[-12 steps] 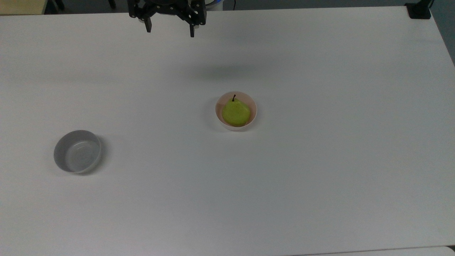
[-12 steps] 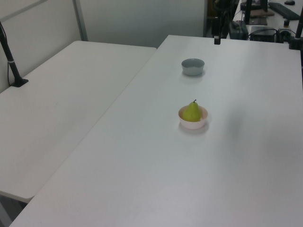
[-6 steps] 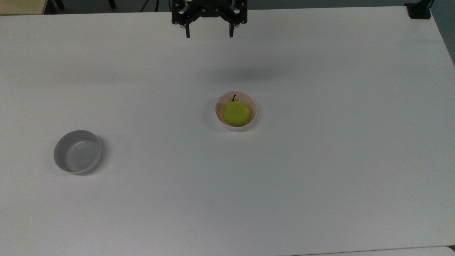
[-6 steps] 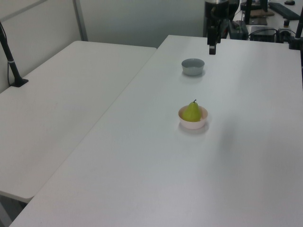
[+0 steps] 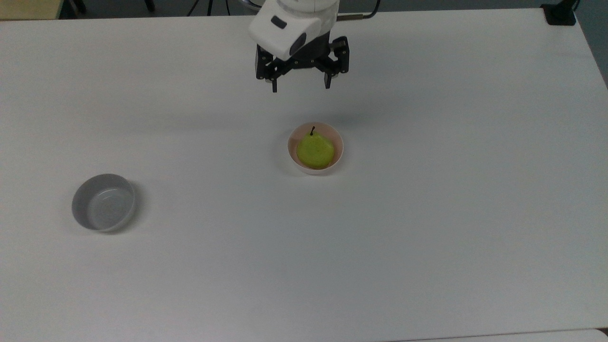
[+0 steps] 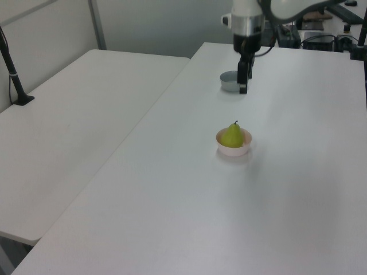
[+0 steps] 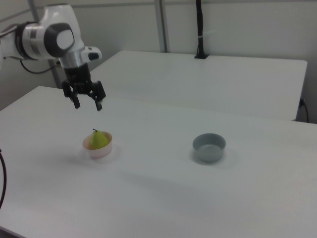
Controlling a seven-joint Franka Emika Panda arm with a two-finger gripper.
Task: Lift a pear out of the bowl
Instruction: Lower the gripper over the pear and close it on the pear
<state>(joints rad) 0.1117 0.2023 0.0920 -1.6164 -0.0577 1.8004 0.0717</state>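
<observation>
The small yellow-green pear with speckled skin and a short dark stem (image 5: 314,150) sits inside the small round pale pink plastic bowl (image 5: 338,141), stem pointing up, near the middle of the wide white table (image 5: 427,213); in the right view the same pear (image 7: 99,139) stands upright in the pink bowl (image 7: 99,150), its stem rising above the rim. The black two-finger gripper (image 5: 301,87) on the white arm hangs in the air above the table, clear of the bowl and pear, with its two fingers spread wide apart and nothing between them. In the top view it lies above the bowl in the picture, slightly toward the top view's left. In the right view the gripper (image 7: 87,105) hangs above the bowl and toward the right view's left, fingers pointing downward and parted. In the left view the gripper (image 6: 242,89) is seen edge-on and overlaps the small round grey bowl (image 6: 228,80) behind it. That grey bowl (image 5: 103,203) rests empty, well apart from the pink bowl, toward the top view's lower left. In the left view the pear (image 6: 232,136) and pink bowl (image 6: 234,150) sit nearer the camera than the gripper
</observation>
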